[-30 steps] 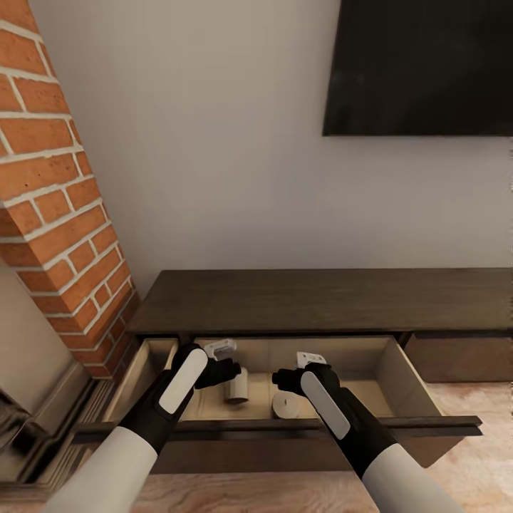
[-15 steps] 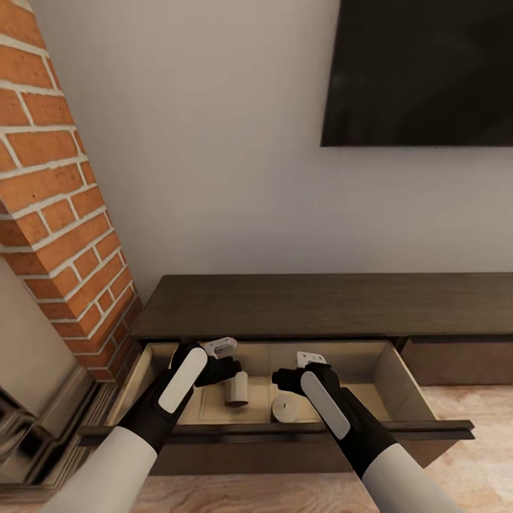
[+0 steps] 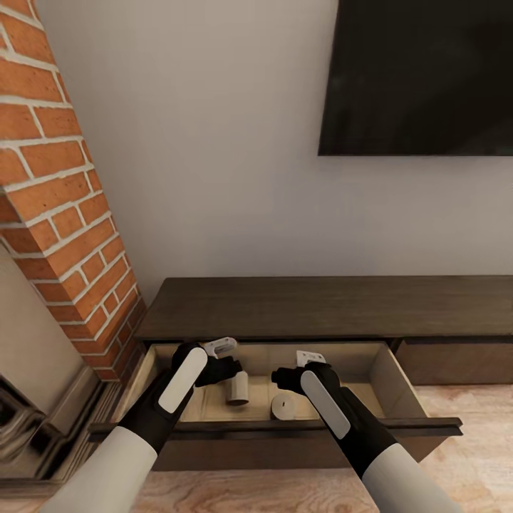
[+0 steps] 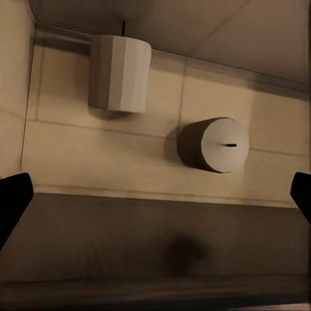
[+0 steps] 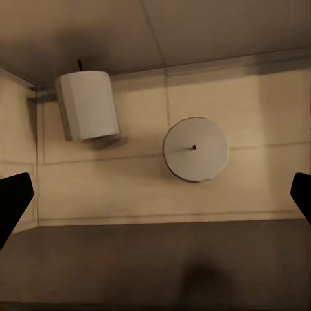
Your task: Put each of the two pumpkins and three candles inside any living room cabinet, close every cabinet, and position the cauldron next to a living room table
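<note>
Hovering both grippers, left [image 3: 226,361] and right [image 3: 293,369], fingers apart, over two candles [image 3: 237,388] [image 3: 286,405] in cabinet [image 3: 320,306] drawer; retract clear, then shut it.

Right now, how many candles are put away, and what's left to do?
Two candles sit in the open drawer: one upright, one tipped on its side. Both grippers, left and right, hang open and empty above the drawer. Left: the third candle, both pumpkins, shutting the cabinet, and moving the cauldron.
</note>
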`<state>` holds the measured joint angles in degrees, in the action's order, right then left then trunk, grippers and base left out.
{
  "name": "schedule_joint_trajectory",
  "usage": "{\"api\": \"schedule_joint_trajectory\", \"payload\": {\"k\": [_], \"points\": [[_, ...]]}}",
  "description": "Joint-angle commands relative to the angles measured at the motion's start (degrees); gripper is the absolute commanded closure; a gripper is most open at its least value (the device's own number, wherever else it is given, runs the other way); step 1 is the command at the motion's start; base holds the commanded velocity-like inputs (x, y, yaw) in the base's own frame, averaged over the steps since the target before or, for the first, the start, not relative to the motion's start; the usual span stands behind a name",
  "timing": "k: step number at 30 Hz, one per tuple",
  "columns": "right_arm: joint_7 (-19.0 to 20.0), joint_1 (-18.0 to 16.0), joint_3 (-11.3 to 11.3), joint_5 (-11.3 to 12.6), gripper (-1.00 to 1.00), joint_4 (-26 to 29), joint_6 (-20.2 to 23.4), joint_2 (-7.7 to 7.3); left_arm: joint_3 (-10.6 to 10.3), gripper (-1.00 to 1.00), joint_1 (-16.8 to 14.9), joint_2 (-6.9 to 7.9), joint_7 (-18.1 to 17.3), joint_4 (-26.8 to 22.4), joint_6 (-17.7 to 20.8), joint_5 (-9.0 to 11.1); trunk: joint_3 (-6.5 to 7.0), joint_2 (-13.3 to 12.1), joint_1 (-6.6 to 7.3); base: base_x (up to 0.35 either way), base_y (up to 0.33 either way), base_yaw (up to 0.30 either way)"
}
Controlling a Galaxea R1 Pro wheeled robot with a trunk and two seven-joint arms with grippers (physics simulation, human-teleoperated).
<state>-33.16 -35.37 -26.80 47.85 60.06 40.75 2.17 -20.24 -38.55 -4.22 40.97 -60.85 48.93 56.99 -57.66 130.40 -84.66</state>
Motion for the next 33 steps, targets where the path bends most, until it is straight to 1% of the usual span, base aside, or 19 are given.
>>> {"api": "schedule_joint_trajectory", "payload": {"k": [1, 11, 16, 21, 25, 33], "points": [[-0.6, 0.0, -0.1, 0.6, -1.00, 0.1, 0.0, -0.03, -0.1, -1.00, 0.0, 0.03, 0.6, -0.1, 0.0, 0.6, 0.13, -0.4, 0.23, 0.000, 0.000, 0.000], [-0.6, 0.0, 0.0, 0.6, -1.00, 0.1, 0.0, 0.02, -0.1, -1.00, 0.0, 0.02, 0.6, -0.1, 0.0, 0.6, 1.92, -4.4, 2.43, -0.007, 0.000, 0.000], [-0.6, 0.0, 0.0, 0.5, -1.00, 0.1, -0.1, 0.01, -0.1, -1.00, 0.0, 0.04, 0.6, -0.1, 0.0, 0.6, 2.82, -6.4, 3.53, -0.203, 0.000, 0.000], [-0.6, 0.0, -0.1, 0.6, -1.00, 0.1, -0.8, -0.03, -0.1, -1.00, 0.0, -0.04, 0.6, -0.1, 0.0, 0.6, 3.72, -8.4, 4.63, -0.054, 0.000, 0.012], [-0.6, 0.0, -0.1, 0.6, -1.00, 0.1, -0.9, -0.05, -0.1, -1.00, 0.0, -0.10, 0.6, -0.1, 0.0, 0.6, 4.44, -10.0, 5.51, -0.007, 0.000, 0.174], [-0.6, 0.0, -0.1, 0.6, -1.00, 0.0, -1.0, -0.05, -0.1, -1.00, 0.0, -0.08, 0.6, -0.1, 0.0, 0.6, 5.87, -13.2, 7.26, -0.026, 0.000, 0.268]]}}
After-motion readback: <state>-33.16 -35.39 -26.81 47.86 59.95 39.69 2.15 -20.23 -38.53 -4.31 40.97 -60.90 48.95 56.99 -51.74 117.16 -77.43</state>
